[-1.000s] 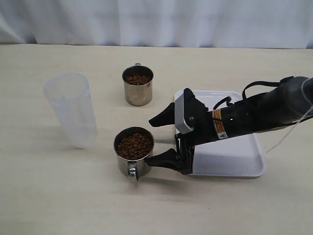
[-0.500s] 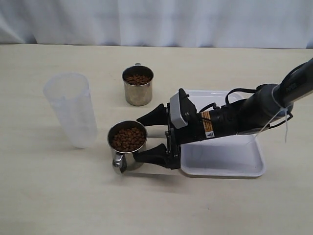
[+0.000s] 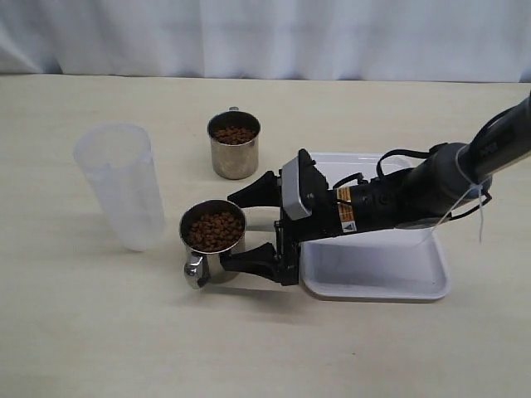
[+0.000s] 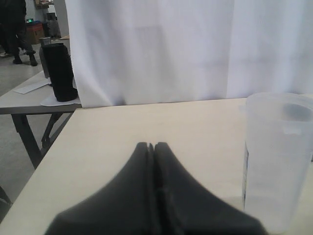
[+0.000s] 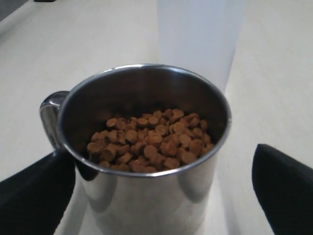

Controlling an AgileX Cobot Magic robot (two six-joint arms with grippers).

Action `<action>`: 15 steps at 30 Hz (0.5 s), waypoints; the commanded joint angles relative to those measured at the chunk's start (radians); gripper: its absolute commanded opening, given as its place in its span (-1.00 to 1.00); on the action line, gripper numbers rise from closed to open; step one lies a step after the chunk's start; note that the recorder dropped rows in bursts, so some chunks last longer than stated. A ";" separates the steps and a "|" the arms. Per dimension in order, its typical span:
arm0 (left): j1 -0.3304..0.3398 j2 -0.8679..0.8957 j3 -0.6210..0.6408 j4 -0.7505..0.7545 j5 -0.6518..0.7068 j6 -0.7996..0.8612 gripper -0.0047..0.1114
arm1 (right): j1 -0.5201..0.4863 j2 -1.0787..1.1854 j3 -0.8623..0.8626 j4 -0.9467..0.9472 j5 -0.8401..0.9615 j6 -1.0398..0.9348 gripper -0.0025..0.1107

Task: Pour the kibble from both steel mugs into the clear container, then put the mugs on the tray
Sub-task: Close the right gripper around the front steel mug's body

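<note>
The nearer steel mug (image 3: 214, 249) (image 5: 146, 161) stands upright on the table, filled with brown kibble (image 3: 214, 230) (image 5: 149, 139), its handle (image 3: 194, 269) turned to the front left. My right gripper (image 3: 234, 230) (image 5: 160, 164) is open and straddles this mug; one finger (image 5: 36, 191) rests against its wall by the handle, the other (image 5: 286, 188) stands apart. The second steel mug (image 3: 234, 148), also holding kibble, stands further back. The clear container (image 3: 123, 186) (image 4: 276, 156) (image 5: 198, 34) stands upright to the left. My left gripper (image 4: 153, 145) is shut with nothing in it.
The white tray (image 3: 390, 269) lies on the right, under my right arm (image 3: 398, 199). A white curtain (image 3: 265, 33) closes off the far table edge. In the left wrist view, another table with a black object (image 4: 58, 71) stands beyond the table's edge.
My right gripper has pushed leftward around the nearer mug. The mug slid slightly left and turned, its handle swinging from the front toward the front left.
</note>
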 commanded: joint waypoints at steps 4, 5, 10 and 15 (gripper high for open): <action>-0.001 -0.002 0.003 -0.003 -0.002 -0.001 -0.92 | 0.043 0.029 -0.057 0.036 0.024 -0.013 0.94; -0.001 -0.002 0.003 -0.003 -0.002 -0.001 -0.92 | 0.043 0.033 -0.066 0.035 0.024 -0.002 0.94; -0.001 -0.002 0.003 -0.003 -0.005 -0.001 -0.92 | 0.043 0.046 -0.092 0.020 0.023 0.034 0.94; -0.001 -0.002 0.003 -0.003 -0.008 -0.001 -0.92 | 0.043 0.063 -0.131 -0.029 0.020 0.092 0.94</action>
